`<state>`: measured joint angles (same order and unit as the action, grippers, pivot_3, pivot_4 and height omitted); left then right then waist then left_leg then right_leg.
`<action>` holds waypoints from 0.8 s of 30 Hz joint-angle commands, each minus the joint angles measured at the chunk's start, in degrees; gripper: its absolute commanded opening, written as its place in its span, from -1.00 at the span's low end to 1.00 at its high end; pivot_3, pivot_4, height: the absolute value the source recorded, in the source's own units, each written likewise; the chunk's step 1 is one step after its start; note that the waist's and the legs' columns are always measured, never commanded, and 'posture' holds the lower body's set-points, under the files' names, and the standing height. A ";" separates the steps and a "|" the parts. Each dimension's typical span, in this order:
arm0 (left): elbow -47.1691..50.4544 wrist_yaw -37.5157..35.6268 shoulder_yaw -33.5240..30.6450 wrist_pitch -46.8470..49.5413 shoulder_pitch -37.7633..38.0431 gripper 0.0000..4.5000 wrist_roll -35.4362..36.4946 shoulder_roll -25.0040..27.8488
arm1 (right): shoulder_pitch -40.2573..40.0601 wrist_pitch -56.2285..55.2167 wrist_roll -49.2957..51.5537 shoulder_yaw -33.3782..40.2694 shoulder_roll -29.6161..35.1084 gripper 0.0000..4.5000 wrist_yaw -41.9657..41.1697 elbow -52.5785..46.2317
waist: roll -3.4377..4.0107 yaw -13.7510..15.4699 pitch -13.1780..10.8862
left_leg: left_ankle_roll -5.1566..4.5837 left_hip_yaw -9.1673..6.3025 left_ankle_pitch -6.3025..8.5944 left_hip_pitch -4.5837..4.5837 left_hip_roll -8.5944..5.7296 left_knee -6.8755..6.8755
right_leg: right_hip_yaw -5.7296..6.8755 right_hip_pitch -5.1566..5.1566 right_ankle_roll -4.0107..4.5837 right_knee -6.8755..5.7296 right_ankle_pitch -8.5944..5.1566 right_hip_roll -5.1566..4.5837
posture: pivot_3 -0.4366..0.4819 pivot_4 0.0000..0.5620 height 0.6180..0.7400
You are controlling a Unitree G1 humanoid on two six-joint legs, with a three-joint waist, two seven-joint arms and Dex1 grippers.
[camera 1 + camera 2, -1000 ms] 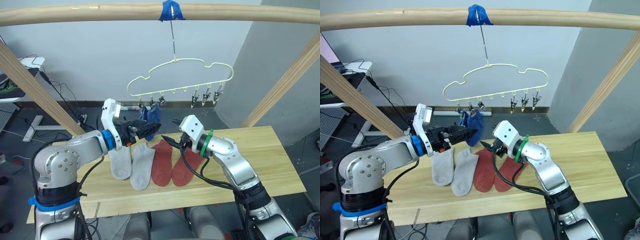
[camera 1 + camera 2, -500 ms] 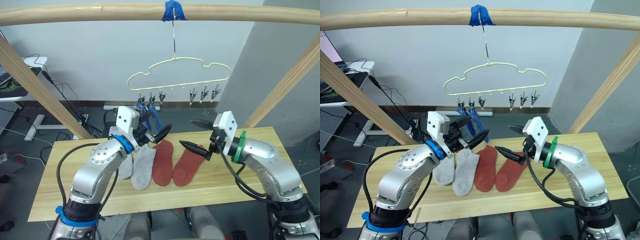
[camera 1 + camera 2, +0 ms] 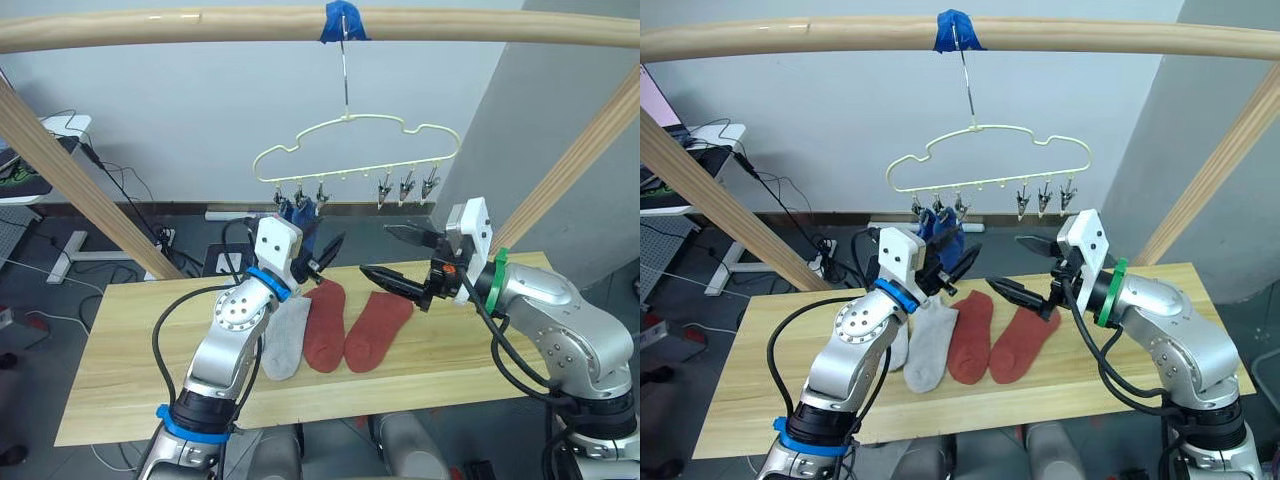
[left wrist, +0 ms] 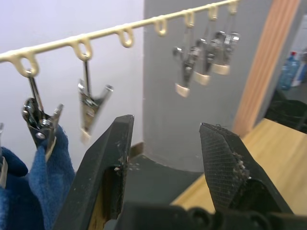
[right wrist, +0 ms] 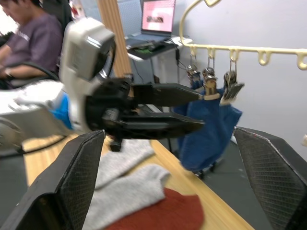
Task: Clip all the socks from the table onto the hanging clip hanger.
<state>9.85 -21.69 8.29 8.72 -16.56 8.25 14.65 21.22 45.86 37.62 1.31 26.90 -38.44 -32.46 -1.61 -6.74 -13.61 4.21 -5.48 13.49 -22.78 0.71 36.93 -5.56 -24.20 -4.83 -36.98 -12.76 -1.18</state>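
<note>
The pale-yellow clip hanger (image 3: 356, 149) hangs by its hook from the top pole. Two blue socks (image 3: 300, 212) dangle from its left clips (image 4: 41, 125); three clips at its right end (image 3: 406, 187) are bare. On the table (image 3: 130, 340) lie a grey sock (image 3: 285, 335) and two rust-red socks (image 3: 325, 325) (image 3: 379, 325); a second grey sock (image 5: 125, 153) is mostly behind my left arm. My left gripper (image 3: 328, 252) is partly open, raised just right of the blue socks and below the clips. My right gripper (image 3: 392, 256) is open and empty above the red socks.
Round wooden frame poles run across the top (image 3: 200, 25) and slant down at the left (image 3: 70, 180) and right (image 3: 570, 170). A seated person (image 5: 24, 38) and a laptop (image 5: 158, 19) are off beyond the table. Bare tabletop lies to both sides of the socks.
My left gripper, beside the hanging blue socks a second ago, has partly closed and shifted a little sideways, staying near them. My right gripper has risen higher above the red socks and moved right.
</note>
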 commanded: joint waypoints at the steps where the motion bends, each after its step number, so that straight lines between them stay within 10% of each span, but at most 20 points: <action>1: -1.36 3.27 -2.28 -3.01 -1.88 0.05 -1.45 -2.04 | 3.70 1.20 5.60 2.50 -1.41 1.00 1.79 -2.23 | 0.00 -0.03 0.00 | 0.00 0.00 0.00 -0.01 0.00 0.01 | 0.00 -0.01 0.00 0.00 0.00 0.00 | -0.41 -0.33 1.00; 24: -11.28 5.75 -4.64 -10.48 -7.65 0.05 -3.84 -6.44 | 4.69 -0.46 5.03 1.13 -0.54 1.00 3.05 -1.53 | 0.00 -0.52 0.00 | -0.02 -0.02 0.00 -0.03 0.00 0.01 | 0.02 0.00 -0.03 0.02 0.02 0.00 | -0.47 -0.29 1.00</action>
<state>-2.95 -16.54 4.14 0.24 -23.67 4.97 8.63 25.47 46.58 41.74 1.86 26.02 -35.76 -32.49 -1.61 -7.26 -13.61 4.19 -5.50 13.49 -22.81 0.71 36.94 -5.54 -24.19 -4.86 -36.96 -12.74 -1.19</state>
